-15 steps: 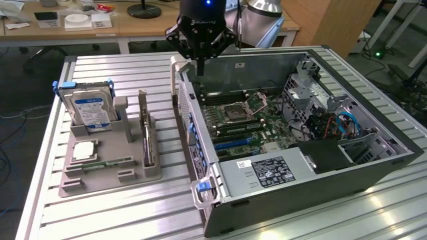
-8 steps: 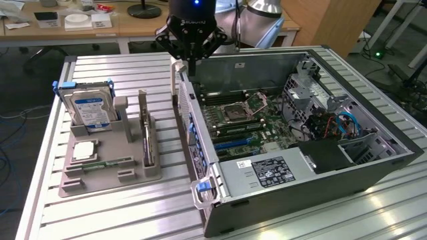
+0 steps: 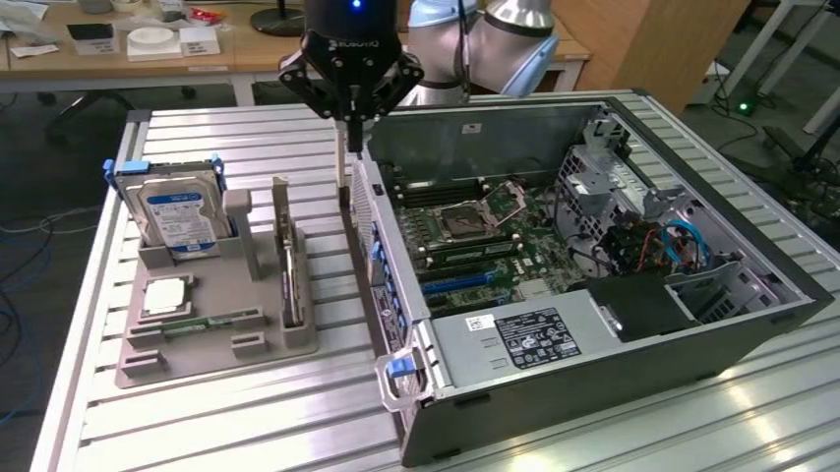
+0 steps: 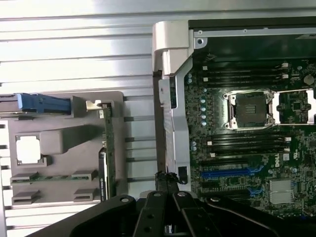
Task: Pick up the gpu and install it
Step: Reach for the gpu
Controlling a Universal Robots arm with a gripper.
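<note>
The tray (image 3: 197, 359) carries the hard drive (image 3: 181, 218) at its left end. The gpu (image 3: 289, 280) stands on edge in the tray's right slot. Just right of it hangs the gripper (image 3: 345, 195), fingers closed together, beside the left wall of the open computer case (image 3: 617, 364).

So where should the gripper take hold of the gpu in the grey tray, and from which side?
Probably the upper long edge of the gpu, near its middle, coming straight down from above. It stands on edge in a slot of the tray, so only its top is free, and its two flat faces suit a pinch. The hard drive stands apart, on the exterior view's left.
</note>
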